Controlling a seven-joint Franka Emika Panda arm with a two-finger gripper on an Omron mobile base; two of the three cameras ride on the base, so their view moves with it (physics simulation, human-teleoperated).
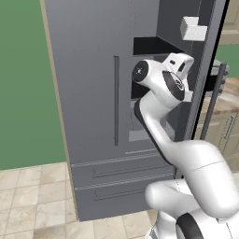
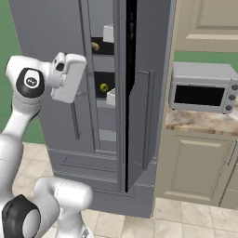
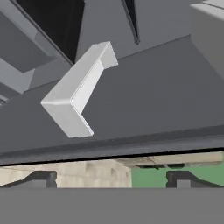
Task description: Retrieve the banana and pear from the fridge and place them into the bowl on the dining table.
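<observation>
Arm: white links rise from the lower frame edge in both base views, elbow bent, hand raised at the gap between the fridge doors.
End effector (image 3: 111, 178): two dark fingertips at the bottom of the hand view, set wide apart, nothing between them; fully open, holding nothing.
Fridge (image 1: 88, 93): tall, dark grey; left door shut with its long vertical handle, right door swung open edge-on toward the right base camera; two drawers at the bottom.
Door bin (image 3: 78, 94): white, boxy, fixed to the inner face of the open door, just ahead of the fingertips in the hand view.
Banana (image 2: 95, 46): small yellow-brown shape on an upper black shelf, near the shelf's left edge, seen through the door gap.
Pear (image 2: 104, 87): small yellow-green round on the shelf below the banana, near the shelf's front edge, just beside a white bin.
Microwave (image 2: 203, 90): grey, on the stone tabletop (image 2: 200, 122) of the beige cabinets, right of the fridge.
Floor (image 1: 32, 196): beige tile.
</observation>
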